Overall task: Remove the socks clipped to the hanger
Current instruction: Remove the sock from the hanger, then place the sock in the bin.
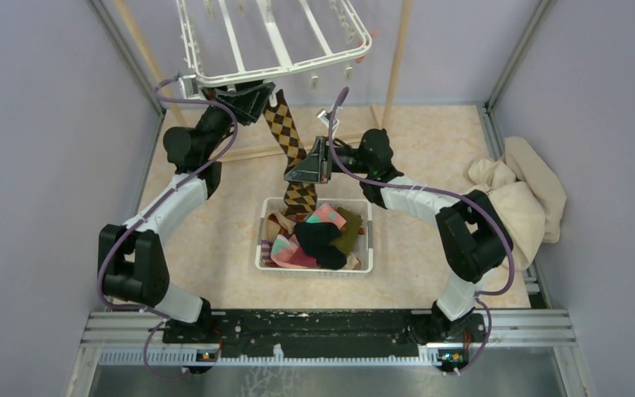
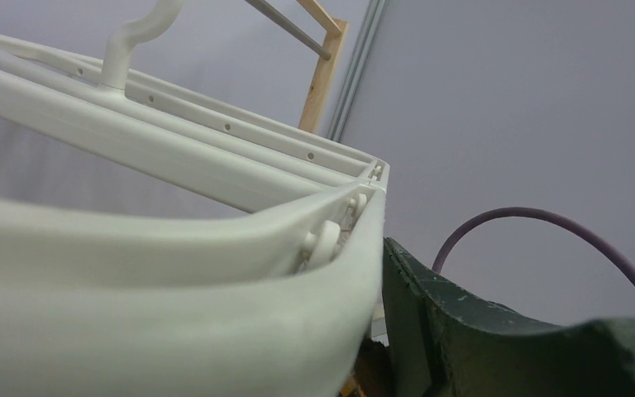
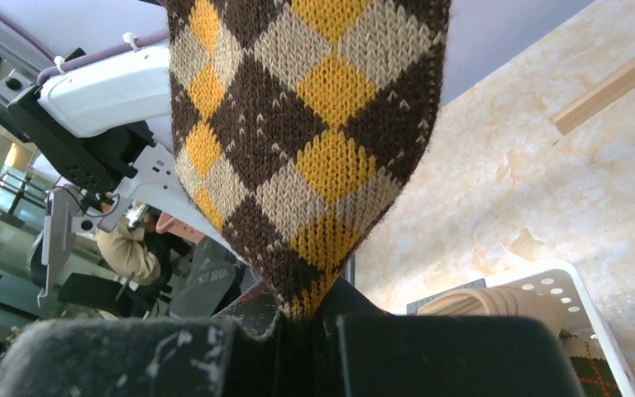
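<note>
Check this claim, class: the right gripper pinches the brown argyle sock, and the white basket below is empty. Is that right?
Not empty: the top external view shows the white basket holding several socks. The right gripper does pinch the brown argyle sock.

Taut sock point(image 1: 290, 132) crossing mid-space above the basket point(image 1: 261, 248); hanger point(image 1: 281, 73) overhanging the left gripper point(image 1: 252, 98); floor point(image 1: 215, 215) flanking the basket lying open.

Argyle sock point(image 1: 286, 132) hanging, seemingly clipped, under white hanger point(image 1: 281, 41)
</note>
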